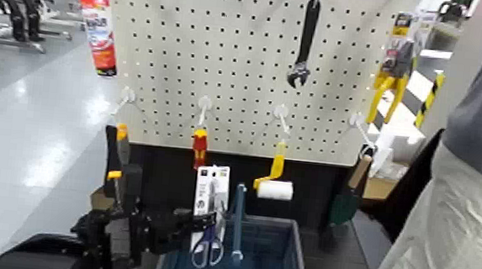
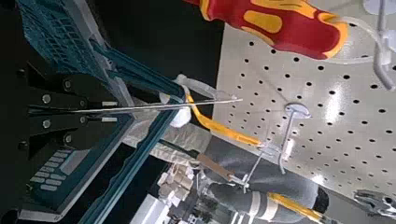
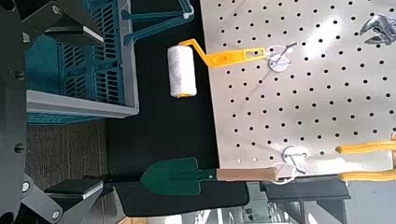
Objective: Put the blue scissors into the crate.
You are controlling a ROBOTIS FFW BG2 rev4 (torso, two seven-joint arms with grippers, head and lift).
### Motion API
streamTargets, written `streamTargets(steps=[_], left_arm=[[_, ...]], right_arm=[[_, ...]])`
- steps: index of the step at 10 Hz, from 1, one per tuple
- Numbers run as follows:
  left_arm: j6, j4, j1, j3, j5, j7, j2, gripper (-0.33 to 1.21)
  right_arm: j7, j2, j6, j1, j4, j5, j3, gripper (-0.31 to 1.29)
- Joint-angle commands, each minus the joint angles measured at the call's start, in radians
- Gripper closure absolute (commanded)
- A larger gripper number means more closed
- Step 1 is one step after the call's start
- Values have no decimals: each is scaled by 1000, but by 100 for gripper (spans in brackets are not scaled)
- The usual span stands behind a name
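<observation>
one left gripper [image 1: 206, 220], pressed together on the white card of the blue scissors [image 1: 207, 248]; card upright, dark blades up, blue loops down beside the fingertips. one crate [image 1: 294, 249], blue-grey, opening below the left gripper, handle bar [image 1: 238, 227] just to its right. one right gripper [image 3: 101, 114], spread, nothing between its fingers, near the crate's right side. one red-and-yellow screwdriver [image 1: 199, 150], hanging beyond the left gripper. one paint roller [image 1: 274, 189], beyond it and to the right.
</observation>
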Motion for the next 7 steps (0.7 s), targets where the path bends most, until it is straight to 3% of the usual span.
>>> streamTargets(steps=[1,7], left_arm=[[3,24,-5,-12,-10,0,0,119],[10,43,-9,-24,-27,-2,1,117]], right_arm=[[3,-1,0,-1,0,-2,0,21],[7,-1,0,-4,3,-5,-1,21]])
